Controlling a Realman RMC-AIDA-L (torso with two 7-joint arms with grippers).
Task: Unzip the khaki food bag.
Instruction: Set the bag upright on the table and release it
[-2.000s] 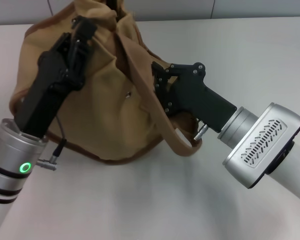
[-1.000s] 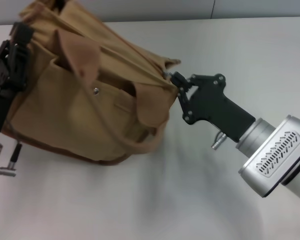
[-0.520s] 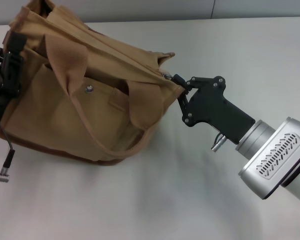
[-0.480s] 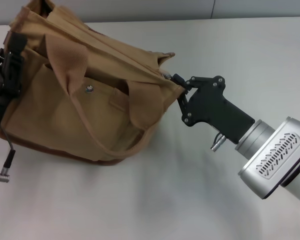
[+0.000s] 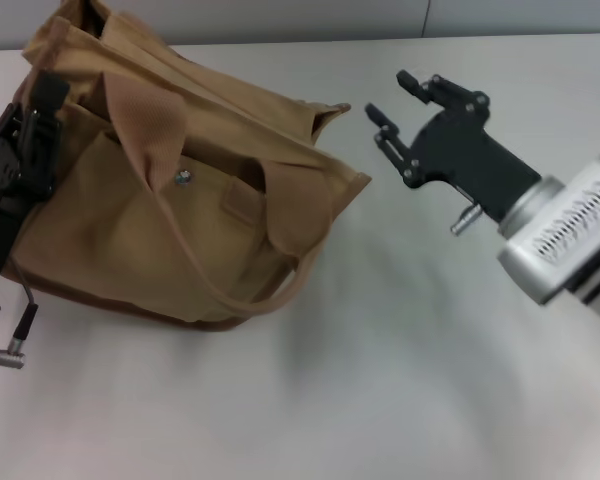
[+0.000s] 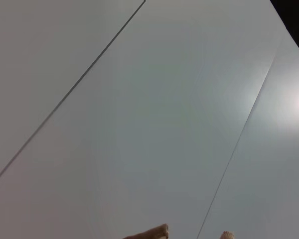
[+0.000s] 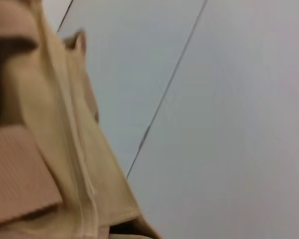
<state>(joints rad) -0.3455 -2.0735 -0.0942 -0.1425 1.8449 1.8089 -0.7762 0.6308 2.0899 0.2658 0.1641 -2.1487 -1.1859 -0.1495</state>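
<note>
The khaki food bag (image 5: 180, 210) lies tilted on the white table, its front pocket snap (image 5: 183, 178) facing up and one strap handle (image 5: 150, 140) draped over the front. My left gripper (image 5: 38, 125) is at the bag's left end, shut on the fabric there. My right gripper (image 5: 392, 97) is open and empty, a short way off the bag's right end and not touching it. The right wrist view shows the bag's top seam (image 7: 74, 149) close up. The left wrist view shows only two small tan bits of the bag (image 6: 149, 233).
The white table (image 5: 400, 350) stretches to the front and right of the bag. A grey wall (image 5: 280, 15) runs along the table's far edge.
My right gripper has let go of the bag's right end, opened, and drawn back up and to the right. The bag's right end has sagged slightly. The left gripper has moved left and slightly down.
</note>
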